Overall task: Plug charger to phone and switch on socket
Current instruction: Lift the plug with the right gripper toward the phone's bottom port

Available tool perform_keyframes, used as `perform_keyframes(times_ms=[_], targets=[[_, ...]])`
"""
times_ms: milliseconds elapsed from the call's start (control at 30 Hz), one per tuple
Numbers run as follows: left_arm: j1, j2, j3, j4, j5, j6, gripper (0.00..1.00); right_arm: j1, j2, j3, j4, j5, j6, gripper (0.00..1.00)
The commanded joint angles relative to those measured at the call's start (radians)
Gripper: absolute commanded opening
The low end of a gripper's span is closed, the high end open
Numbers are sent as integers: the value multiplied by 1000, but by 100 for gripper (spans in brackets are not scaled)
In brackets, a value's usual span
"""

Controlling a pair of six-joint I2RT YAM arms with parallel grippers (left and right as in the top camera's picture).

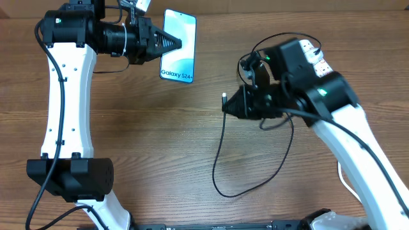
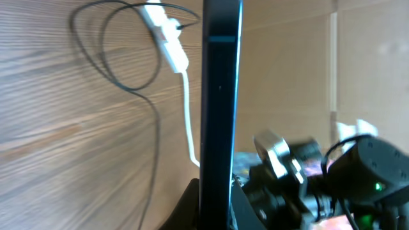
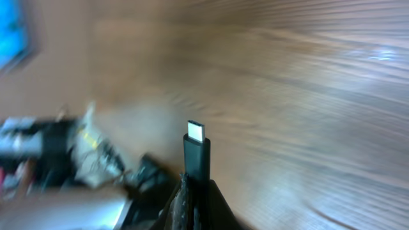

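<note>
The phone (image 1: pixel 178 46), light blue screen reading "Galaxy S24+", is held above the table at the back middle by my left gripper (image 1: pixel 171 45), shut on its left edge. In the left wrist view the phone (image 2: pixel 220 96) shows edge-on between the fingers (image 2: pixel 214 198). My right gripper (image 1: pixel 229 105) is shut on the charger's connector (image 1: pixel 224 98), tip pointing to the back. The right wrist view shows the connector (image 3: pixel 197 150) upright in the jaws (image 3: pixel 195 191). The black cable (image 1: pixel 220 160) loops across the table. The white socket (image 1: pixel 314 54) lies behind the right arm, mostly hidden.
The socket and its thick white cord (image 2: pixel 185 108) show in the left wrist view with the black cable looped beside them. The right arm (image 1: pixel 339 121) covers the right side of the table. The left arm's base (image 1: pixel 70 176) stands at the front left.
</note>
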Motion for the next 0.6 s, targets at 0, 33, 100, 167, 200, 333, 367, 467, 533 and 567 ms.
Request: perform_keyframes(times_ms=[0,33,100,167,200,333,367,467,533,567], targets=[[13,-4,8,56,278,-36,4,3,-61,11,-2,-256,-160,4],[13,-4,8,79,343,-36,4,3,-66,11,-1,-298,-174,4],[9,-4,8,109,441,-36,4,3,-65,11,3,-387,-200,4],[9,-4,8,101,474,-37,4,3,-58,9,24,-441,-200,4],[9,-4,8,94,474,-36,4,3,-54,9,37,-460,-199,4],[8,-4,8,94,473,-40,4,3,-51,9,140,-472,-77,4],[8,-4,8,94,473,-40,4,3,-51,9,194,-467,-21,4],[8,-4,8,96,447,-71,4,10,-51,9,252,-343,102,4],[8,-4,8,102,381,-129,4,26,-51,9,258,-285,127,4],[8,-4,8,112,316,-176,4,48,-51,9,272,-261,128,4]])
